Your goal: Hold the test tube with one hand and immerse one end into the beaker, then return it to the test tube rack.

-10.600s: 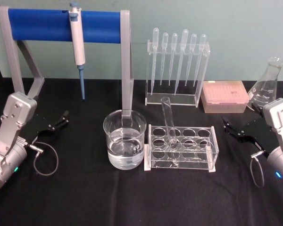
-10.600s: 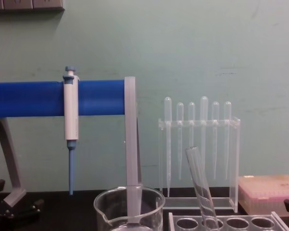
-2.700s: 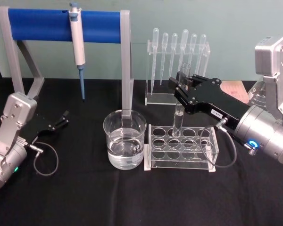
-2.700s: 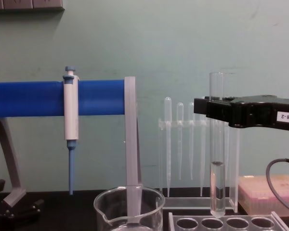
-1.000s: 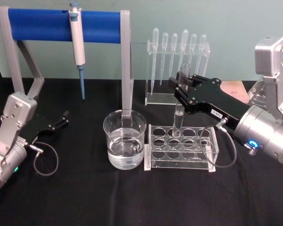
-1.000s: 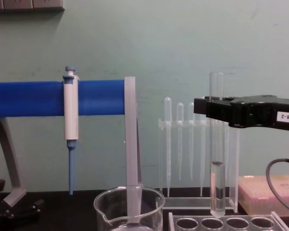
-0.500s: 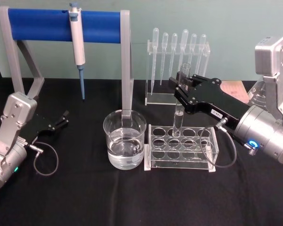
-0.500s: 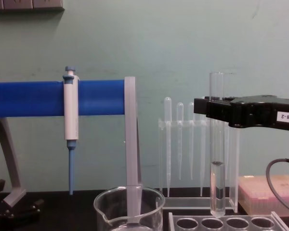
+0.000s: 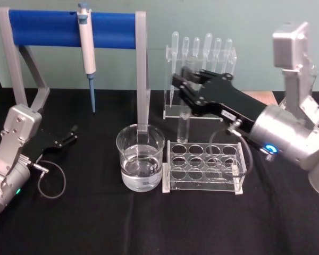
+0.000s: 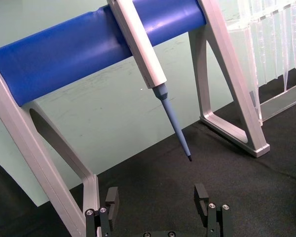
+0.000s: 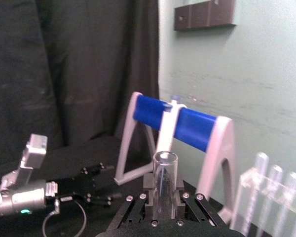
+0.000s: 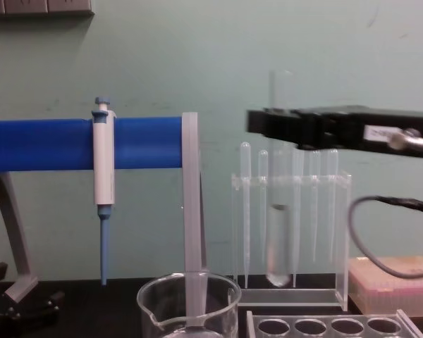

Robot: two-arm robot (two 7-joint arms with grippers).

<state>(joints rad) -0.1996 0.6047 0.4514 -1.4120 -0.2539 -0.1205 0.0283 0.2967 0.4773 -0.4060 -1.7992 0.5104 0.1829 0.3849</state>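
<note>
My right gripper (image 9: 184, 88) is shut on the upper part of the test tube (image 9: 182, 127), which hangs upright in the air with some clear liquid in its round bottom. In the chest view the test tube (image 12: 280, 232) hangs well above the clear tube rack (image 12: 324, 326), right of the beaker (image 12: 189, 297), with the right gripper (image 12: 279, 128) across it. The beaker (image 9: 140, 158), part full of water, stands left of the tube rack (image 9: 204, 166). The right wrist view looks down on the tube's open rim (image 11: 165, 170). My left gripper (image 9: 70, 135) rests open at the table's left, as the left wrist view shows (image 10: 156, 202).
A blue-barred stand (image 9: 69, 27) holds a white-and-blue pipettor (image 9: 86, 50) at the back left; one grey leg (image 9: 143, 74) stands just behind the beaker. A rack of plastic pipettes (image 9: 202, 79) sits behind the tube. A pink tip box (image 12: 395, 282) lies at the right.
My right gripper has lifted the test tube higher and carried it left, off the rack and toward the beaker. The left arm has not moved.
</note>
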